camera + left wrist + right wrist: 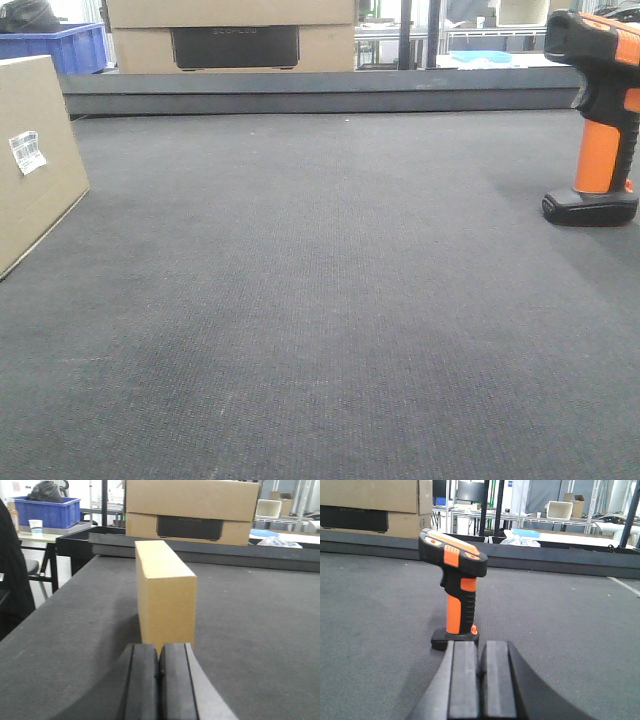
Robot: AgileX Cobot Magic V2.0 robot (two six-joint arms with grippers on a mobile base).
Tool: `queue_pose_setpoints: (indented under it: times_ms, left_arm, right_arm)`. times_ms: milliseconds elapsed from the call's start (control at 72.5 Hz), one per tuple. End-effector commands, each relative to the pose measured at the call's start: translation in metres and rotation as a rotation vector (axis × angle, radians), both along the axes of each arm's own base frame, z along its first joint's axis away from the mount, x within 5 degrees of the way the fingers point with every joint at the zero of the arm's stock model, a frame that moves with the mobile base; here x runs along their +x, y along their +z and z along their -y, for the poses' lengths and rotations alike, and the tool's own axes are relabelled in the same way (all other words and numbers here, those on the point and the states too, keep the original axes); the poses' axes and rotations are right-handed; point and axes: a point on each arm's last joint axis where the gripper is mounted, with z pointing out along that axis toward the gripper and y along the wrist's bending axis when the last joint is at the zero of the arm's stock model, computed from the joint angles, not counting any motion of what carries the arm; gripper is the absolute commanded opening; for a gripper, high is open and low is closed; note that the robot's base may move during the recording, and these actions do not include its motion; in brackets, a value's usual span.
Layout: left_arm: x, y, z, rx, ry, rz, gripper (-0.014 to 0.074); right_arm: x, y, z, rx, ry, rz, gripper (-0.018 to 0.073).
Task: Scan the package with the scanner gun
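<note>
The tan package [35,160] stands on the dark mat at the far left, its white barcode sticker [27,151] facing the middle. In the left wrist view the package [165,592] stands end-on just beyond my left gripper [159,652], which is shut with nothing in it. The scanner gun [600,120] stands upright on its black foot at the far right. In the right wrist view the scanner gun [454,587] stands a little ahead of my right gripper [478,650], also shut and empty. Neither gripper shows in the front view.
A raised dark ledge [320,92] borders the mat's far edge. Behind it stands a bigger cardboard box with a black panel [235,45] and a blue bin [65,45]. The mat's left edge drops off toward a side table [45,535].
</note>
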Motion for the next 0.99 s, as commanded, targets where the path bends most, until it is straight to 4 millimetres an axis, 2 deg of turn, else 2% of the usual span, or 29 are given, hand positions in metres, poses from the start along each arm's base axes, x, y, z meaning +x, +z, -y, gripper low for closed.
queue_pose_setpoints:
  times_ms: [0,979]
  left_arm:
    - [-0.0006,0.0027,-0.0013,0.003,0.023,0.025,-0.0111]
    - [-0.0006,0.0035,-0.0022,0.004,0.04,0.033,-0.0111]
  right_arm:
    - [0.0,0.0016,-0.001,-0.002,0.018,0.018,-0.0162]
    - [0.0,0.0016,-0.0021,-0.002,0.037,0.018,-0.0162]
